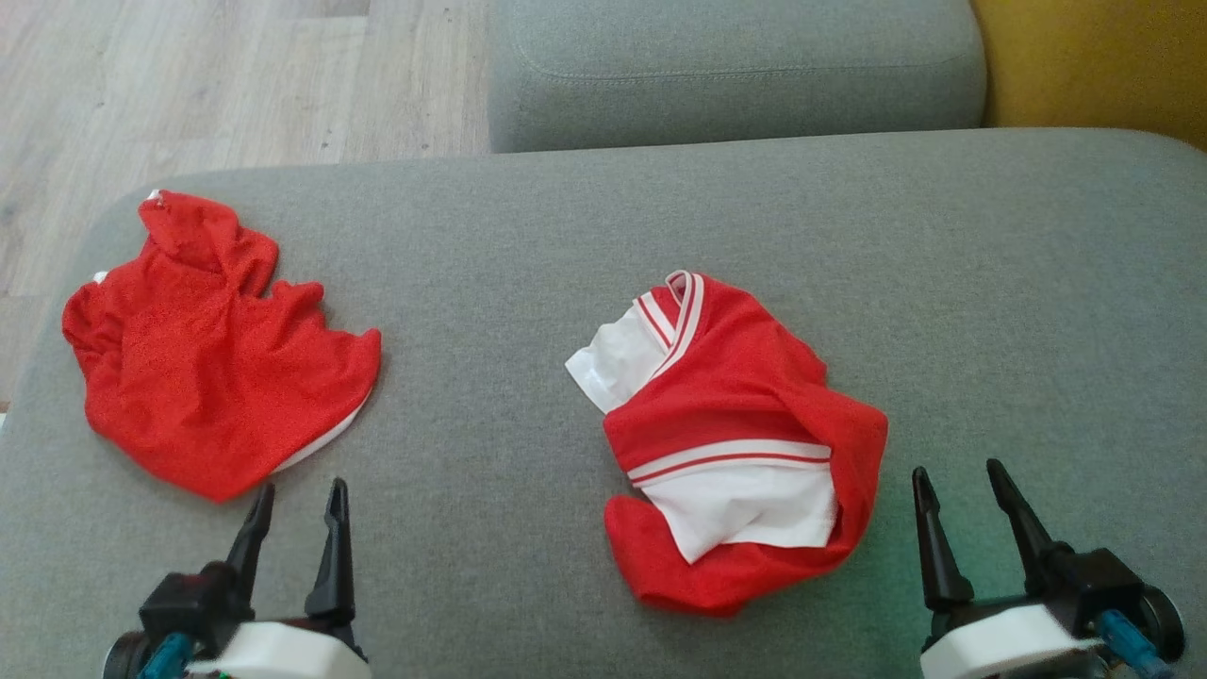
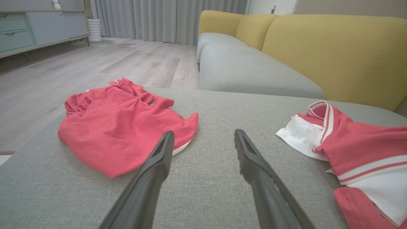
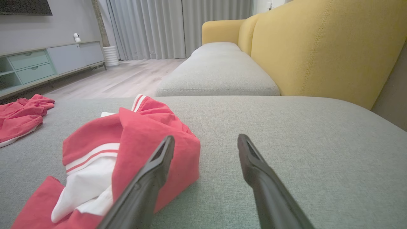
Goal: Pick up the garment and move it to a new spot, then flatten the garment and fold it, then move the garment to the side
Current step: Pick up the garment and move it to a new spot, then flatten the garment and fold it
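Observation:
Two crumpled garments lie on the grey cushion [image 1: 528, 236]. A plain red one [image 1: 217, 358] [image 2: 124, 127] [image 3: 19, 119] sits at the left. A red and white striped one [image 1: 735, 443] [image 2: 359, 152] [image 3: 127, 149] lies bunched near the middle. My left gripper [image 1: 300, 500] [image 2: 203, 136] is open just in front of the plain red garment's near edge, holding nothing. Over at the lower right, my right gripper [image 1: 957, 481] [image 3: 206, 141] hovers open and empty beside the striped garment's right side.
A second grey seat cushion [image 1: 735, 66] lies beyond the first, with the yellow sofa back [image 3: 318, 44] to the right. Wooden floor [image 1: 189, 85] lies past the cushion's left edge. A low cabinet [image 3: 41, 63] and grey curtains [image 3: 149, 28] stand far off.

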